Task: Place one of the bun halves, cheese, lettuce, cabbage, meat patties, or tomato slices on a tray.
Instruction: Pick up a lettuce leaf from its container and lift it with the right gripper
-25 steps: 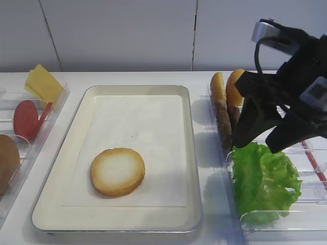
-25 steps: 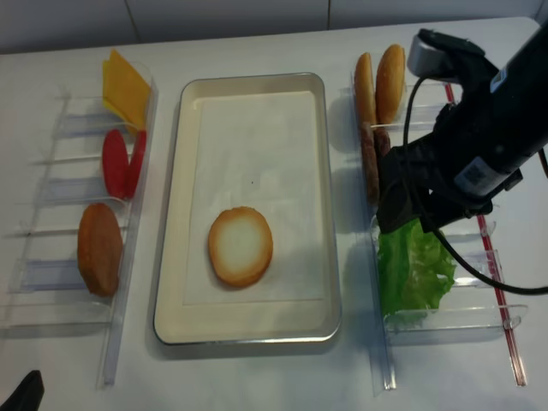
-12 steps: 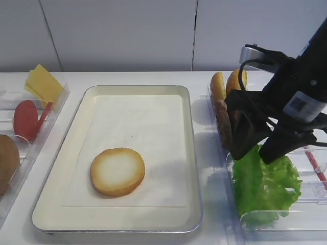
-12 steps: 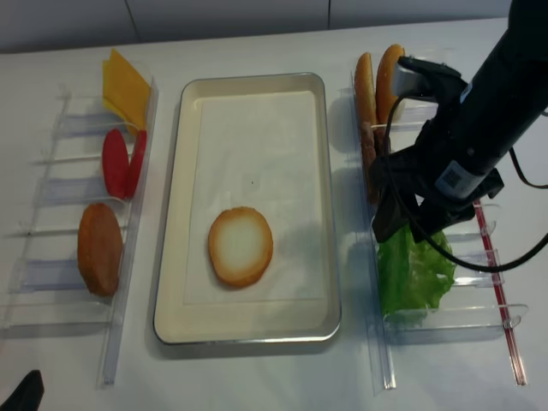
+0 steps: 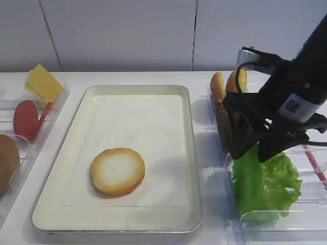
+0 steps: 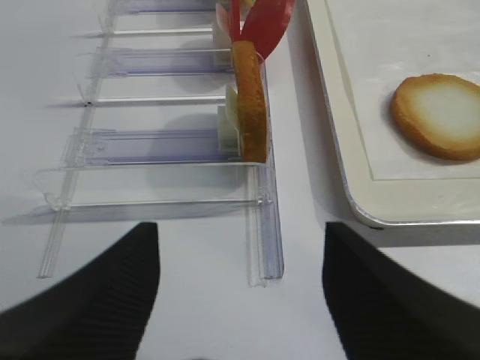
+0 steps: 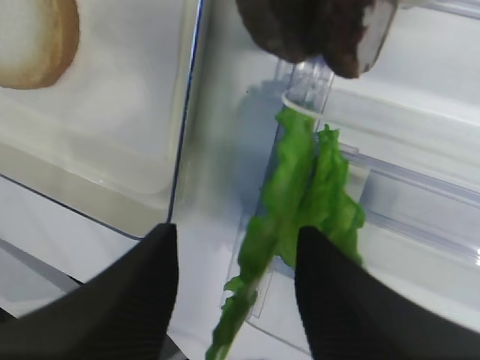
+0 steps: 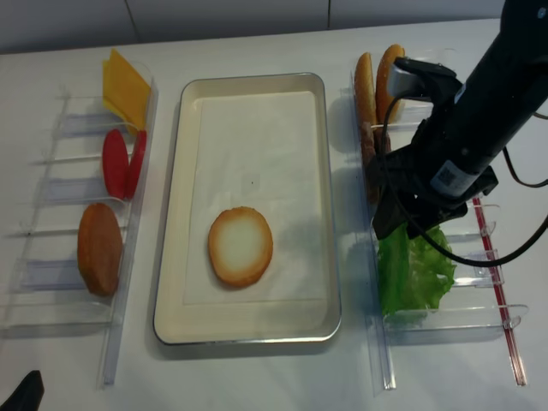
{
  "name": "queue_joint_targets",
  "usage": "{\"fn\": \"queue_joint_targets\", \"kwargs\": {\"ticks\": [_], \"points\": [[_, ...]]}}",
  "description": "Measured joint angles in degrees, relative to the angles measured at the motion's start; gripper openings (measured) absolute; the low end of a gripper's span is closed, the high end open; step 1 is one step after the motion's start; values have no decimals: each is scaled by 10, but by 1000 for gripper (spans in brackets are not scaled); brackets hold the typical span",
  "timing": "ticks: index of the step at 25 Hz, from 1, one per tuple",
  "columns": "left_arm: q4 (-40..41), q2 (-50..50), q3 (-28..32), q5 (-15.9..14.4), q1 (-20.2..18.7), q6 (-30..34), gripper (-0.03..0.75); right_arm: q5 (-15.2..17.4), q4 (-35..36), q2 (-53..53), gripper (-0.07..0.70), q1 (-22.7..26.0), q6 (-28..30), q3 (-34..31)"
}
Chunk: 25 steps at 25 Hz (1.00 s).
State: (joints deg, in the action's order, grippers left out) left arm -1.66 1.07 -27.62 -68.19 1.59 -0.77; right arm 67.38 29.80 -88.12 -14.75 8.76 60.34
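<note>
exterior high: the cream tray (image 5: 191, 153) sits mid tabletop (image 5: 153, 77), with one bun half (image 5: 117, 171) lying pale face up on its paper liner toward 7 o'clock. at 9 o'clock a clear bin (image 5: 38, 133) holds cheese (image 5: 43, 84) and tomato slices (image 5: 26, 118). at 3 o'clock the right gripper (image 5: 254, 153) hangs over the lettuce (image 5: 265, 185), its dark fingers (image 5: 240, 139) parted on either side of the leaf's top edge; more bun halves (image 5: 227, 86) and meat patties (image 5: 223, 122) stand behind it.

right wrist: the two fingers (image 7: 124, 300) straddle the upright lettuce (image 7: 300, 202), one on each side with gaps visible; whether they touch it i cannot tell. patties (image 7: 315, 26) at 12 o'clock.

left wrist: the left gripper (image 6: 240, 292) has its fingers (image 6: 90, 300) spread wide, holding nothing, above bare tabletop beside the bin.

exterior high (realsense): lettuce (image 8: 415, 274) stands in the right bin (image 8: 445, 321), apart from the tray (image 8: 171, 214).
</note>
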Motion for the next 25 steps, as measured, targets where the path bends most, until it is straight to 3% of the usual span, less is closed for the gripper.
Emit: {"fn": "queue_joint_targets", "kwargs": {"ticks": [11,19,25], "points": [[0,0,0,0,0,0,471,-1,0,-7,286,0,5,0],[0,0,0,0,0,0,471,-1,0,-7,50,0,40,0],[0,0,0,0,0,0,471,3,0,-7,43,0,59,0]]}}
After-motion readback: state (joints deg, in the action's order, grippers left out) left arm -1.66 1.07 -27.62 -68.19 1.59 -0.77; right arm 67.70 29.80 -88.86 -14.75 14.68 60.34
